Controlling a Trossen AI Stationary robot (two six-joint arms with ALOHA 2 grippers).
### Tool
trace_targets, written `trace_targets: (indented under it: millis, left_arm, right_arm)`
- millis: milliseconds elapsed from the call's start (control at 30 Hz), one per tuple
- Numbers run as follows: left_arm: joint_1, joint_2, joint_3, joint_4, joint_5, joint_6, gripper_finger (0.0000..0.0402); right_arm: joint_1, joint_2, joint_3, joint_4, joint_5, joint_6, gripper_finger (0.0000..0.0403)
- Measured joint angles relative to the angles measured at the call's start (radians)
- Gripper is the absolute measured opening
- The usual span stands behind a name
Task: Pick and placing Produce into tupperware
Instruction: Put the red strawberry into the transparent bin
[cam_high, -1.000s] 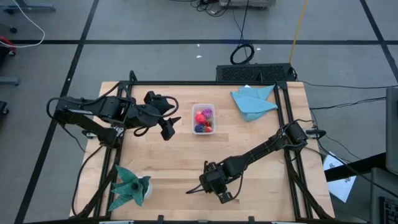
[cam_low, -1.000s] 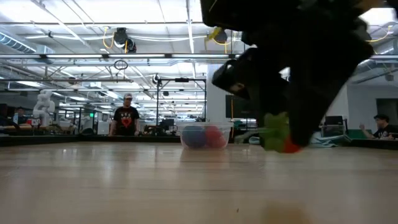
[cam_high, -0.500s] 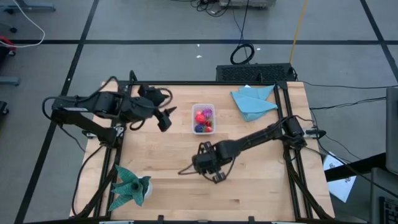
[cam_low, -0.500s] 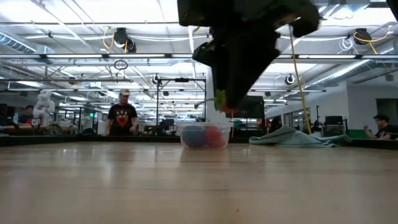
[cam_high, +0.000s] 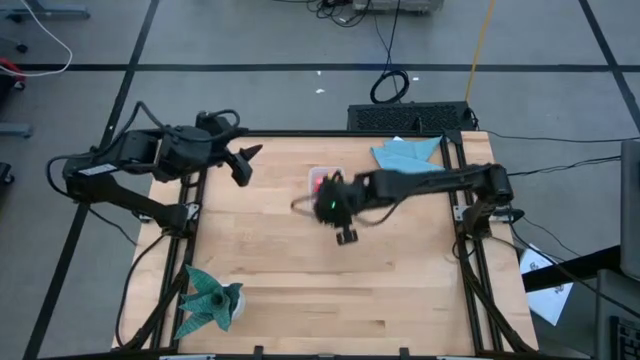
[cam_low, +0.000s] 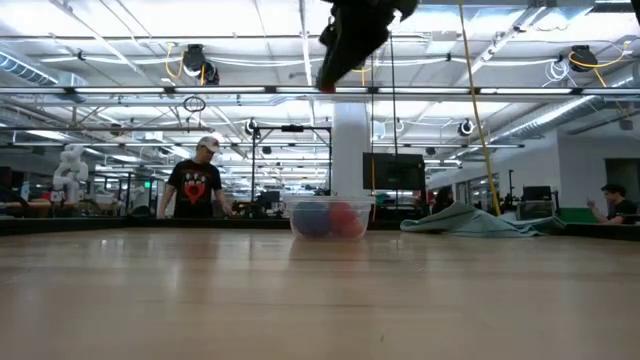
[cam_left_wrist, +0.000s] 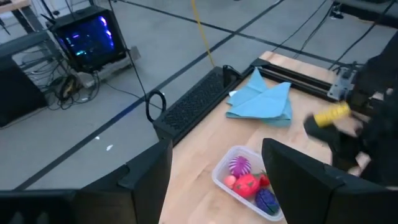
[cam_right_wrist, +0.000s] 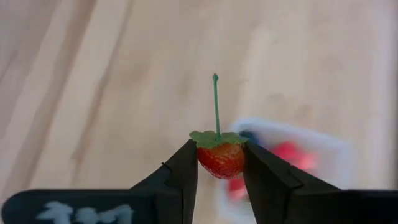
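The right arm stretched across the wooden surface (cam_high: 300, 270) from its right edge, its gripper (cam_high: 336, 203) raised high and hanging beside the clear tupperware tub (cam_high: 322, 178), jaws clenched on a toy strawberry (cam_right_wrist: 220, 157) with a green cap and upright stem. The berry sat pinched between the two dark fingers (cam_right_wrist: 184, 171), with the tub and its red, pink and purple produce (cam_left_wrist: 247, 183) just beyond it. The left arm waited folded at the surface's far left corner, its gripper (cam_high: 243, 163) released and pointed toward the tub, well away from the light blue cloth (cam_high: 405, 162).
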Motion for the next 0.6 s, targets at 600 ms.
trace_targets:
  millis: [600]
  left_arm:
    - [0.031,0.008,0.0,-0.006,0.003,0.039,0.0255]
  right_arm:
    - [-0.242,0.065,-0.001,0.071,-0.045,-0.06,0.0102]
